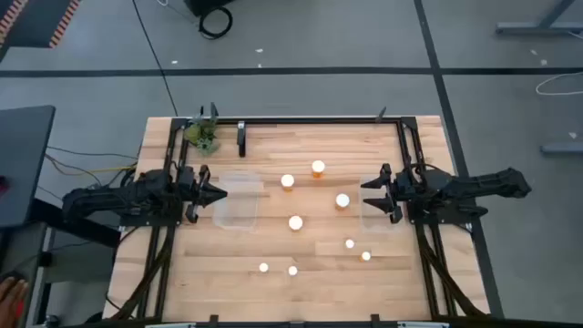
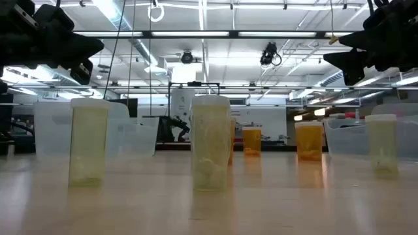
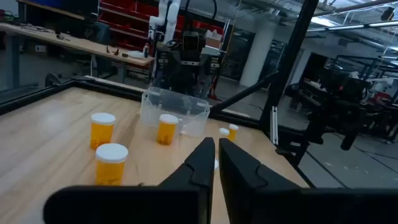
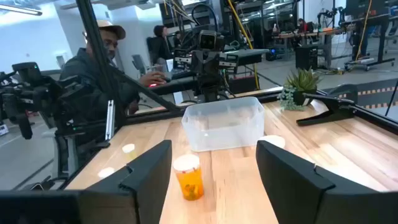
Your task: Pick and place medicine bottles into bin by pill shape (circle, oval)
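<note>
Here, eight bottles are scattered mid-table in the high view: four small ones [image 1: 292,270] along the lower centre, four larger ones [image 1: 295,222] above them. Further up, the left gripper [image 1: 219,193] is seen at centre left with fingers together, over a clear bin [image 1: 239,202]. The right gripper [image 1: 368,197] is held at centre right, fingers apart, over another bin [image 1: 380,216].
</note>
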Robot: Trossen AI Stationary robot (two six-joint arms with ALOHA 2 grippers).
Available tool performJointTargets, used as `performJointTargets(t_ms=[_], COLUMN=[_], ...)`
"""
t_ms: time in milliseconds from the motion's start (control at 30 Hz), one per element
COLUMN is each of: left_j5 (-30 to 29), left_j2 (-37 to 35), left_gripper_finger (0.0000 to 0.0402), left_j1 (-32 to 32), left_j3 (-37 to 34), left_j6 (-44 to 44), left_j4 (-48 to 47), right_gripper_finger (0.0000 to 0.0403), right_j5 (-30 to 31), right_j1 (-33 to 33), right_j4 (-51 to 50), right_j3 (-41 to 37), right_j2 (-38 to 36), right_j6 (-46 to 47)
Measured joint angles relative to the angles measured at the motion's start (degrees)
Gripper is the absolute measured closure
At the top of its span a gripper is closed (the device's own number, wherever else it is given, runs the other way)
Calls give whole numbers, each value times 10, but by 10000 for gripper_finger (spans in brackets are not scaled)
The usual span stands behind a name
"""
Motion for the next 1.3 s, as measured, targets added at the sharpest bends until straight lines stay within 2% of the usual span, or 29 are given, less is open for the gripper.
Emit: performJointTargets(t_ms=[1300], left_j5=[0], left_j2=[0], left_gripper_finger=[368], left_j1=[0], left_j3=[0], left_j6=[0], left_j4=[0], right_gripper_finger=[162], right_j5=[0], right_j1=[0], right_j4=[0], right_j3=[0], right_j2=[0], right_j6=[0])
